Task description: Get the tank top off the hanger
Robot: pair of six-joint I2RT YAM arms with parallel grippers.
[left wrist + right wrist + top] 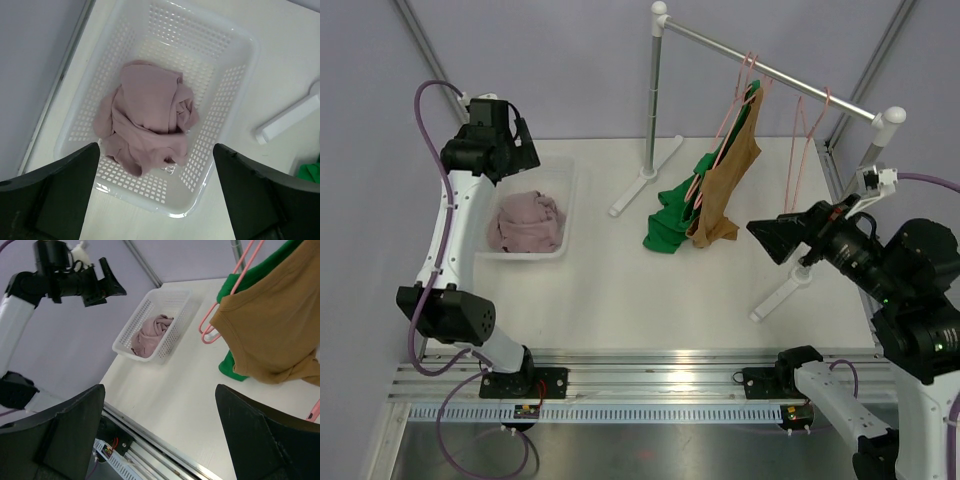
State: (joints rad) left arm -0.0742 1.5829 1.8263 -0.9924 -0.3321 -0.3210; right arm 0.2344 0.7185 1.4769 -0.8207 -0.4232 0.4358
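- Right now your brown tank top (725, 190) is on its pink hanger (741, 92), which hooks over the slanted metal rail (770, 70) at the far right of the table (620, 290).
- Its straps are up on the hanger, and its lower hem is bunched on the tabletop under the rail.
- Just left of it you have a green garment (670, 225), touching the brown one. Its upper part is caught up by the hangers and the rest is heaped on the table.
- Further right on the same rail hangs a second pink hanger (789, 185) with nothing on it, well apart from the brown top.
- Your right gripper (160, 387) is off to the right of the tank top at about its lower half. It points toward the top without touching it, and its fingers are spread wide with nothing between them.
- From the right wrist view, the brown fabric fills the upper right, with the pink hanger loop and the green cloth just behind it.
- On the far left sits a white perforated basket (570, 200) holding a crumpled mauve garment (527, 222).
- Your left gripper (156, 147) hangs above that basket, angled down toward the mauve heap. Its two fingers stand far apart, gripping nothing and clear of the cloth.
- Between the basket and the clothes you can see the rack's left upright (653, 100), standing on its white foot.
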